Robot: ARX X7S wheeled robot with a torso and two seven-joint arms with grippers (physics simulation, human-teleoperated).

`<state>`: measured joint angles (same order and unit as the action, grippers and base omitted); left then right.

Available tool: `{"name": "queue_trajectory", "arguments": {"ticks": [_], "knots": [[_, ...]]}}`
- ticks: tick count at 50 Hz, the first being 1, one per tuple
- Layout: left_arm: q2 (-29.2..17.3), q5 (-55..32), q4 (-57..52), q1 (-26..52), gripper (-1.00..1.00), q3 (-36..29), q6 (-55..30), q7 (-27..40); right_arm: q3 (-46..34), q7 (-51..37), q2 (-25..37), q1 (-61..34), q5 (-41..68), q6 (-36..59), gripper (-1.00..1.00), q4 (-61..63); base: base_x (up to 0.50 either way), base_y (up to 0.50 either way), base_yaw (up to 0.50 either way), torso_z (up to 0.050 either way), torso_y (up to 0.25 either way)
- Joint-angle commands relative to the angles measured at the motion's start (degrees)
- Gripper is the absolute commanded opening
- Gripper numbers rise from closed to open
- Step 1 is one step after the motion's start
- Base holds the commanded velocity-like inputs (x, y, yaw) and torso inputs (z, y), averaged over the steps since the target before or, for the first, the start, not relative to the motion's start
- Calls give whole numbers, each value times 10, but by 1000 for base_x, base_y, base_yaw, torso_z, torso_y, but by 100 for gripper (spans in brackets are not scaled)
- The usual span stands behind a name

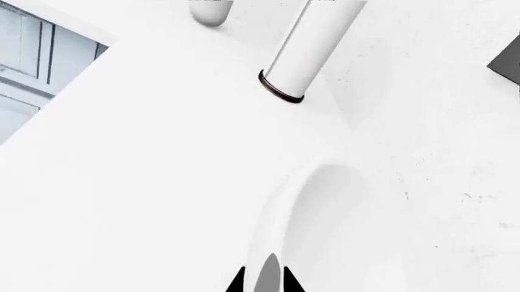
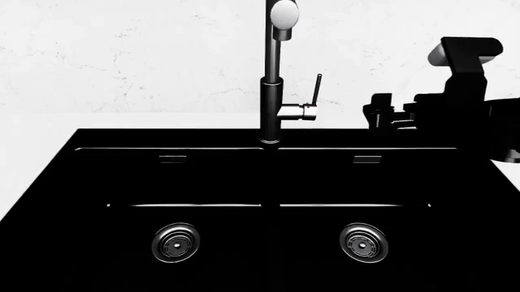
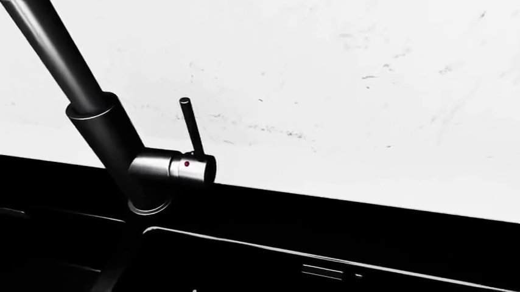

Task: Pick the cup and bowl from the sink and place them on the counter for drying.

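Observation:
In the head view the black sink (image 2: 260,182) holds neither cup nor bowl. In the left wrist view the white bowl (image 1: 325,225) lies over the white counter (image 1: 146,170), its rim running down between my left gripper's (image 1: 266,281) black fingertips, with a grey sliver pinched between them. A white tapered cylinder with a dark ring at its end, apparently the cup (image 1: 305,48), stands on the counter beyond the bowl. My right gripper (image 2: 380,113) is a dark shape over the sink's back right rim near the faucet lever. Its jaws are lost against the black.
The tall dark faucet (image 2: 273,73) rises from the sink's back middle, also in the right wrist view (image 3: 122,140). Two steel drains (image 2: 175,242) (image 2: 363,242) sit in the basins. A rounded white object (image 1: 211,12) and a window (image 1: 33,67) lie past the counter.

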<state>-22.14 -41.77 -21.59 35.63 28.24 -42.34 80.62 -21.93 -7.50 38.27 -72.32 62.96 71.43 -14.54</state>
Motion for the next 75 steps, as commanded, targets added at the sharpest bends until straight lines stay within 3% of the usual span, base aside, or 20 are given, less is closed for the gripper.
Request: {"name": "queue_trajectory", "arguments": {"ticks": [1,18,51,52,75], "knots": [[26,3,27,-41,-100,35,33,-17,2,-5,0,8,5,-1,100,2,0,0,0,0,0],[78,-15,81,-76,-100,87,80,-44,9,-13,3,22,19,0,100,8,0,0,0,0,1],[101,-28,157,-144,-100,168,136,-89,14,-25,7,39,33,-4,100,14,0,0,0,0,0],[103,-26,157,-145,100,166,137,-88,14,-26,7,39,35,-2,100,15,0,0,0,0,0],[76,-50,31,-105,100,108,57,-33,9,-24,8,44,40,-3,100,10,0,0,0,0,0]]}}
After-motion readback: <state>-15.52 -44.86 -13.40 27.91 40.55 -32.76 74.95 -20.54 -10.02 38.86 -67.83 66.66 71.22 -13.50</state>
